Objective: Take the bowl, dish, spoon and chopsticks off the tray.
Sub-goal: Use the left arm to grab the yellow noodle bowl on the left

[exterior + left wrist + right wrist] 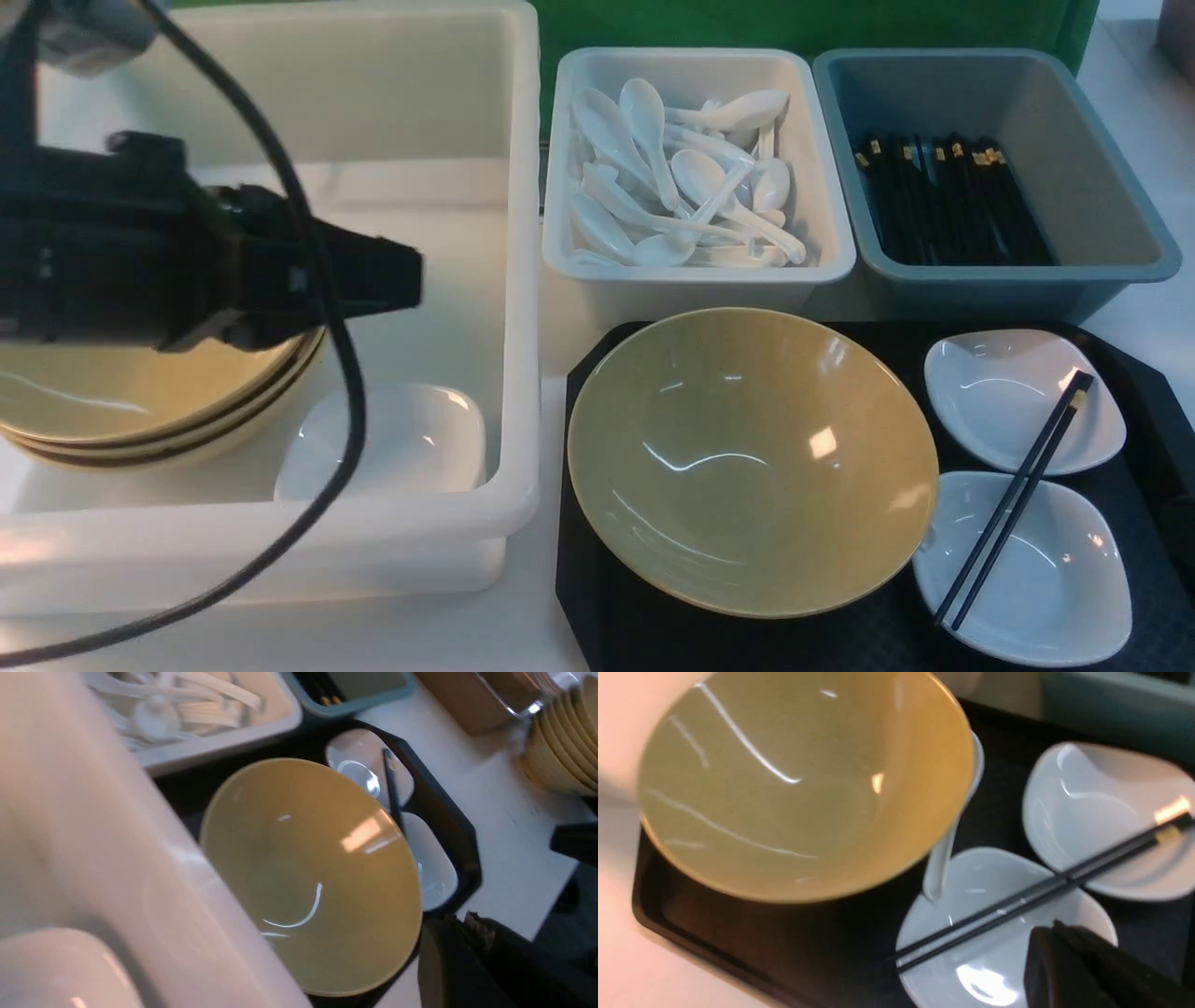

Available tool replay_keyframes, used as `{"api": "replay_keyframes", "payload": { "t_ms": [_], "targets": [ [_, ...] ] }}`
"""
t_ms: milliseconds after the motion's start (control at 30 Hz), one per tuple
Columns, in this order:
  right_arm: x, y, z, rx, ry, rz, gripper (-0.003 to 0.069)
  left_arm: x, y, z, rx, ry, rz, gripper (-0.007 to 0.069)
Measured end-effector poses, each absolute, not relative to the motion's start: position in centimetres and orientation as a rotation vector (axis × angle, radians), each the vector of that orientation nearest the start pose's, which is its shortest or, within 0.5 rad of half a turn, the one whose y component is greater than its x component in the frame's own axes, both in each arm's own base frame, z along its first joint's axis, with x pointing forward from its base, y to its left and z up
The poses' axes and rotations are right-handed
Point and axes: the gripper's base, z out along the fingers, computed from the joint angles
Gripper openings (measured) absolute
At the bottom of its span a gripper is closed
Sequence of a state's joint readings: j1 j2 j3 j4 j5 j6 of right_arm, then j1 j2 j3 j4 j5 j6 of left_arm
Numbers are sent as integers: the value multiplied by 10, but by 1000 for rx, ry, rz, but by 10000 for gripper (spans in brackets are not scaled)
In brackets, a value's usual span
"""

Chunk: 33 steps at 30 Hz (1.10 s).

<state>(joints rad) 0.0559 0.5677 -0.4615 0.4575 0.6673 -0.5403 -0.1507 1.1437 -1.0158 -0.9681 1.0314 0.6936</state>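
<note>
Far left: left tool (403,276) poised over the large white bin (519,280), fingers (467,961) shut with nothing between. Below it in that bin, stacked tan bowls (140,411) and, just beside them, a spare white dish (392,443). In front, a black cable (350,420) looping down across the bin. Toward the middle, at the back, a small white bin (691,294) heaped with loose spoons (672,177). In front of that, on the white surface (532,639), the tray (625,639), close beside the large bin; cannot tell whether touching. On the tray's left part, the bowl (752,462), upright, empty, taking up more than half the tray. Hidden from the front by the bowl but plain in the right wrist view, the spoon (948,858), scoop tucked under the bowl's rim, handle slanting out to the edge of the near dish (1055,579). Right of the bowl, also on the tray, the far dish (990,392) and that near dish, close together. Across both, the chopsticks (1013,499), side by side, gold-banded ends over the far dish, tips at the near dish's left edge. At back right, a grey-blue bin (1120,187) holding spare black chopsticks (943,201). Right tool (1064,966): only one dark finger in view, low over the near dish; cannot tell whether open or closed.
</note>
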Motion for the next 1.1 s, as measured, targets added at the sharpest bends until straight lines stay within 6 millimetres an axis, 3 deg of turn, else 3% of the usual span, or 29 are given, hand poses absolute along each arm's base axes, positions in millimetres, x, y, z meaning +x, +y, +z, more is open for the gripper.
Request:
{"api": "replay_keyframes", "payload": {
  "t_ms": [133, 167, 300, 567, 800, 867, 1000, 1100],
  "targets": [
    [104, 31, 273, -425, 2118, 223, 34, 210, -136, 359, 798, 2247, -954, -11],
    [104, 31, 272, -425, 2117, 222, 34, 212, -139, 356, 817, 2261, -934, -11],
    [105, 30, 260, -424, 2121, 204, 34, 228, -193, 354, 1032, 2314, -693, -11],
    [105, 30, 254, -404, 2120, 211, 34, 279, -251, 336, 1116, 2393, -349, 31],
    [106, 32, 256, -416, 2099, 220, 35, 317, -272, 306, 1208, 2425, -148, 215],
    [106, 32, 256, -417, 2098, 222, 35, 332, -277, 286, 1253, 2430, -47, 328],
    [106, 32, 256, -417, 2098, 222, 35, 345, -279, 264, 1298, 2426, 81, 419],
    [106, 32, 256, -417, 2098, 222, 35, 351, -280, 250, 1306, 2439, 142, 440]
  ]
}}
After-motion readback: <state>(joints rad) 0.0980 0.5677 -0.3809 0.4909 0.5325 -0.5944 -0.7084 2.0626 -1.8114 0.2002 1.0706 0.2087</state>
